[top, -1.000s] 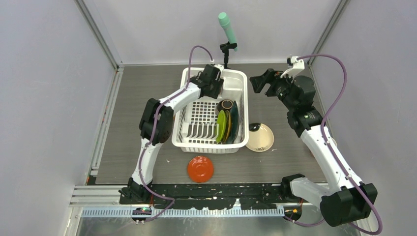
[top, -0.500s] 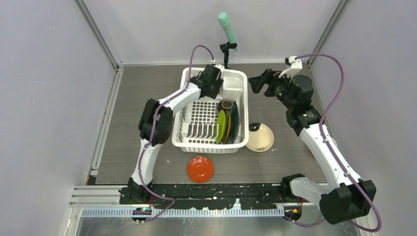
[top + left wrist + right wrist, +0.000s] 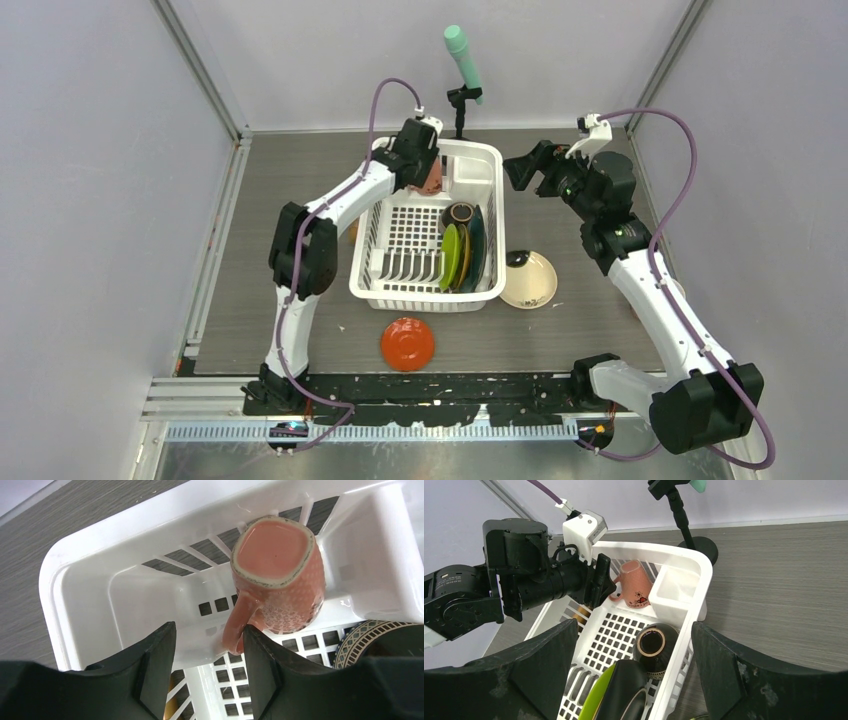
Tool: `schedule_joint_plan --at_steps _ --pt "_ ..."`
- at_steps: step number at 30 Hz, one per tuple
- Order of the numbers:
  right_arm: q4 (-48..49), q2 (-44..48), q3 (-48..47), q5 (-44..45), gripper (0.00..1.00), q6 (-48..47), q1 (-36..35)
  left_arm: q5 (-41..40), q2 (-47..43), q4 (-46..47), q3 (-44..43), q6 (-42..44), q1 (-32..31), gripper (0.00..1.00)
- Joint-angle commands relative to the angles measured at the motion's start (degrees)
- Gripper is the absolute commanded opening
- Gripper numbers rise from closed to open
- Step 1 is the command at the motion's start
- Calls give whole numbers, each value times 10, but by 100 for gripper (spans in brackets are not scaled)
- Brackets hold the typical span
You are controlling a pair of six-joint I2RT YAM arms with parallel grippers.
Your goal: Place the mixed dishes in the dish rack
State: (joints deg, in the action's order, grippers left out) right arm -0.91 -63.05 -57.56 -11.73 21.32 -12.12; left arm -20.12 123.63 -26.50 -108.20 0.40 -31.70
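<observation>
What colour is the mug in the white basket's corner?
The mug is salmon pink, finely dotted; clearest in the left wrist view.

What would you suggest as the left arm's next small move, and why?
Probably lift the left gripper straight back from the pink dimpled ceramic mug. The mug already rests at the far end of the white slotted plastic dish rack, the jaws stand apart with its handle at their tips, and a red-orange round dish waits on the table.
</observation>
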Motion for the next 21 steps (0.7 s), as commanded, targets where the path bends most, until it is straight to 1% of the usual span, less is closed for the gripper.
schedule_joint_plan --at_steps 1,8,12,13,18,19,20,21 --pt "22 1 -26 -8 90 3 4 -29 -4 -4 -16 4 11 53" --pt "19 -2 -34 -10 90 4 3 -14 -15 22 -9 -1 13 53" --pt "6 -3 -40 -11 90 4 3 30 -39 26 0 -1 12 53" --pt "-1 -3 -42 -10 90 4 3 46 -46 23 2 -1 12 55" --pt "-84 -19 -87 6 92 13 4 107 -90 4 10 -36 7 63" --pt "-100 -20 -95 21 93 18 5 111 -100 -1 12 -41 5 65" --pt "-137 -21 -110 37 94 28 6 112 -108 -5 15 -46 3 66" --pt "-157 -21 -118 47 97 34 6 113 -119 -10 18 -49 1 68"
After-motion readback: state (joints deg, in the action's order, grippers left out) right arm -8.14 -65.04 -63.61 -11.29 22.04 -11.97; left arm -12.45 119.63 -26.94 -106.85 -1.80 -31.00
